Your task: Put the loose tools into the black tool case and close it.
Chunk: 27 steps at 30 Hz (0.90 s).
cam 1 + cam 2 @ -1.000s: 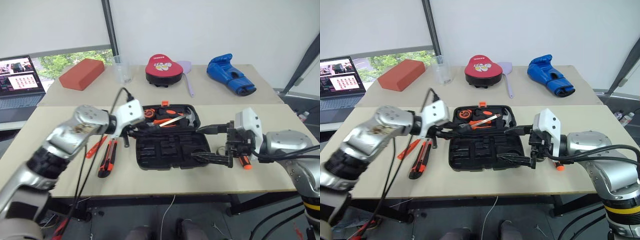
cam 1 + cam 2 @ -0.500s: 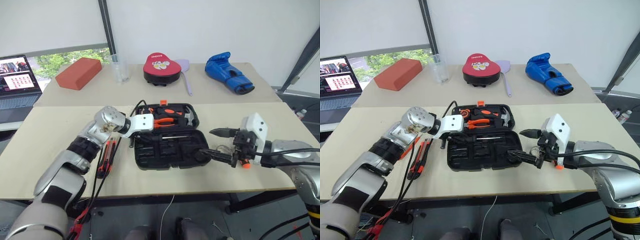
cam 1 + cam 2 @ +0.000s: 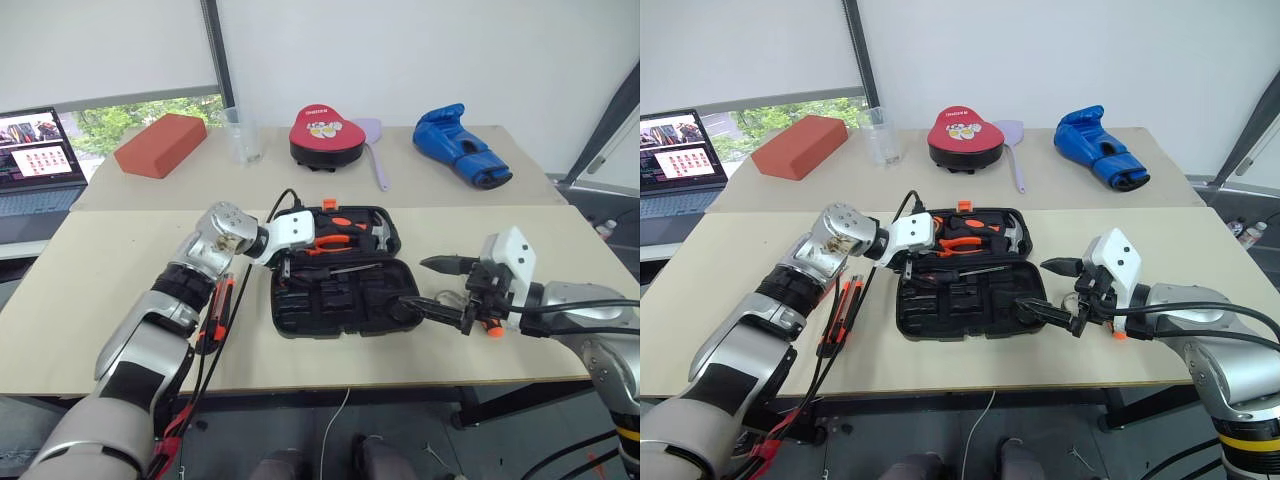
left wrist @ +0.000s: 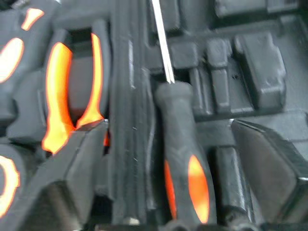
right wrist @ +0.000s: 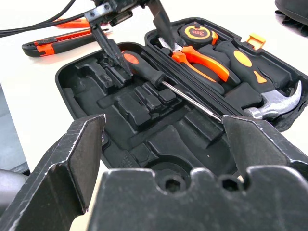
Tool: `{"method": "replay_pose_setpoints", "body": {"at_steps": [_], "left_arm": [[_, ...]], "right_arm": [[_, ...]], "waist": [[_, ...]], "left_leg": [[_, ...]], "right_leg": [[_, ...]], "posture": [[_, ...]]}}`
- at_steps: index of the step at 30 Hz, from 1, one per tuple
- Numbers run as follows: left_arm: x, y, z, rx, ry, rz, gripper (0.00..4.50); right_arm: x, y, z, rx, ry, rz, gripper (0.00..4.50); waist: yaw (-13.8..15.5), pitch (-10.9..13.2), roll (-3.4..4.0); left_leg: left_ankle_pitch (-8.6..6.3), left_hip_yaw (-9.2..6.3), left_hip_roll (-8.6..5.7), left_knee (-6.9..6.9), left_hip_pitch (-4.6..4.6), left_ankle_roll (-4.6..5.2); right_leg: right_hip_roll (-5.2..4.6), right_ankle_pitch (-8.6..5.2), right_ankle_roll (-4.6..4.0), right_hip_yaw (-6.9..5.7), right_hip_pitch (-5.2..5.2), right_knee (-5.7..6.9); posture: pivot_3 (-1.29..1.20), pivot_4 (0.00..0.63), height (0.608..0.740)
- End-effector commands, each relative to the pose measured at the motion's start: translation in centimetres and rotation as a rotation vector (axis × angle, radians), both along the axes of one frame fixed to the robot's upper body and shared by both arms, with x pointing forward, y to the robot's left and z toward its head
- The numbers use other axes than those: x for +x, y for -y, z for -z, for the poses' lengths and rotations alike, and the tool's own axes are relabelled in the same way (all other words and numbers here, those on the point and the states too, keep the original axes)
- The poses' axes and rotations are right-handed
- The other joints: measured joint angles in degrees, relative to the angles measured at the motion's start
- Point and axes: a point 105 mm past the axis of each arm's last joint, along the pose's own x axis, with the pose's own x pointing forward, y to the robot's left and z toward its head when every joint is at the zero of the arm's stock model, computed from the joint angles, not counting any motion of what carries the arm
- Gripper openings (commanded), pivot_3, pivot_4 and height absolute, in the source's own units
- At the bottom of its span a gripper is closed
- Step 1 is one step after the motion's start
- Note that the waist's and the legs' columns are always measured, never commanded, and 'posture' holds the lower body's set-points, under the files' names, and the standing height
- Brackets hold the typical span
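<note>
We see the black tool case (image 3: 345, 275) lying open on the near worktop (image 3: 90, 290), its far half holding orange-handled pliers (image 5: 204, 57), a hammer (image 5: 276, 103) and a tape measure (image 5: 196, 32); the dial on the tape measure carries the print "3m". One screwdriver (image 5: 159, 77) with a black-and-orange handle lies along the hinge ridge inside the case. Our left claw (image 5: 132, 36) hangs just over that handle with its fingers spread to either side, touching nothing we can make out. Our right claw (image 3: 430, 285) sits at the case's right edge, fingers wide apart and empty. The utility knife (image 3: 213, 318) and the slim orange tester (image 5: 77, 21) lie on the worktop left of the case. On the far worktop a red pad (image 3: 326, 129) bears a white word we cannot read.
</note>
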Motion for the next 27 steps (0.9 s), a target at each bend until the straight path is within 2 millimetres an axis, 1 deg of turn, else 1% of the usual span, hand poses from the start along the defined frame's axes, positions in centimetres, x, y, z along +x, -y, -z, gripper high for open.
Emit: {"method": "replay_pose_setpoints", "body": {"at_steps": [1, 5, 7, 8, 9, 12, 14, 17, 20, 22, 24, 27], "left_arm": [[0.2, 0.8, -2.8, -0.070, 0.050, 0.008, 2.87], [0.4, 0.7, -1.5, -0.040, 0.054, -0.001, 1.39], [0.1, 1.0, -0.9, -0.029, 0.034, 0.018, 0.55], [0.0, 1.1, -0.8, -0.025, 0.029, 0.025, 0.23], [-0.1, 1.2, -0.4, -0.013, 0.022, 0.031, 0.09], [-0.2, 1.1, 1.2, 0.067, 0.003, 0.030, 0.09], [0.2, 0.9, 2.4, 0.136, 0.031, 0.008, 0.09], [-0.1, 1.1, 4.0, 0.185, 0.042, 0.033, 0.09], [0.2, 0.9, 4.7, 0.200, 0.067, 0.025, 0.09], [0.5, 0.8, 4.3, 0.166, 0.062, 0.003, 0.09], [0.5, 0.6, 3.2, 0.102, 0.063, -0.006, 0.09], [0.0, 0.5, 0.1, -0.100, 0.024, -0.019, 0.09]], "right_arm": [[-0.3, 0.0, -1.3, 0.016, 0.053, -0.004, 4.50], [-0.1, 0.1, -1.3, 0.016, 0.058, 0.003, 4.50], [0.0, 0.2, -1.4, 0.019, 0.059, 0.008, 4.50], [0.0, 0.2, -1.4, 0.021, 0.060, 0.009, 4.50], [0.0, 0.2, -1.4, 0.021, 0.061, 0.010, 4.50], [-0.1, 0.2, -1.4, 0.026, 0.060, 0.015, 4.50], [-0.1, 0.2, -1.3, 0.032, 0.058, 0.020, 4.50], [-0.1, 0.3, -1.2, 0.037, 0.055, 0.031, 4.50], [0.0, 0.5, -1.1, 0.040, 0.052, 0.049, 4.50], [-0.1, 0.8, -1.0, 0.037, 0.051, 0.065, 4.50], [-0.1, 1.5, -0.9, 0.034, 0.051, 0.101, 4.50], [-0.2, 3.2, -0.8, 0.030, 0.046, 0.187, 4.50]], "waist": [[-0.05, 0.00, 0.00], [-0.11, 0.00, 0.00], [-0.12, 0.00, 0.00], [-0.11, 0.00, 0.00], [-0.09, 0.00, 0.00], [-0.09, 0.00, 0.00], [-0.07, 0.00, 0.00], [0.23, -0.01, 0.01], [0.61, -0.02, 0.01], [0.95, -0.03, 0.01], [1.06, -0.03, 0.00], [0.97, -0.02, 0.01]], "left_leg": [[0.00, 0.00, 0.00, 0.00, -0.01, 0.00], [0.00, 0.00, 0.00, 0.00, 0.00, 0.00], [0.00, 0.00, 0.00, 0.01, 0.00, 0.00], [0.00, 0.00, 0.00, 0.01, 0.00, 0.00], [0.00, 0.00, 0.00, 0.02, 0.00, 0.00], [0.00, 0.00, 0.00, 0.02, -0.01, 0.00], [0.00, 0.00, 0.00, 0.02, 0.00, 0.00], [0.00, 0.00, -0.01, 0.03, 0.07, 0.00], [0.00, 0.00, 0.00, 0.04, 0.23, 0.00], [-0.01, 0.00, 0.00, 0.05, 0.32, 0.00], [-0.01, 0.00, 0.00, 0.06, 0.33, 0.01], [-0.02, 0.00, 0.00, 0.07, 0.32, 0.02]], "right_leg": [[0.00, 0.00, 0.00, 0.00, -0.01, 0.00], [0.00, 0.00, 0.00, 0.01, -0.01, 0.01], [0.00, 0.00, 0.00, 0.01, -0.01, 0.01], [0.00, 0.00, 0.00, 0.01, -0.01, 0.01], [0.00, 0.00, 0.00, 0.01, -0.01, 0.02], [0.00, 0.00, 0.00, 0.01, -0.01, 0.01], [0.00, 0.00, 0.00, 0.01, 0.00, 0.01], [-0.01, 0.00, 0.00, 0.02, 0.08, 0.02], [-0.01, 0.01, 0.01, 0.02, 0.28, -0.01], [-0.01, 0.02, 0.03, 0.02, 0.39, -0.02], [-0.01, 0.05, 0.08, 0.04, 0.41, -0.02], [0.00, 0.07, 0.10, 0.06, 0.38, 0.02]], "posture": [[0.00, 0.150, 0.740], [0.00, 0.150, 0.740], [0.00, 0.150, 0.740], [0.00, 0.150, 0.740], [0.00, 0.150, 0.740], [0.00, 0.150, 0.740], [0.00, 0.150, 0.740], [0.00, 0.150, 0.740], [0.00, 0.150, 0.740], [0.00, 0.150, 0.740], [0.00, 0.150, 0.740], [0.00, 0.150, 0.740]]}}
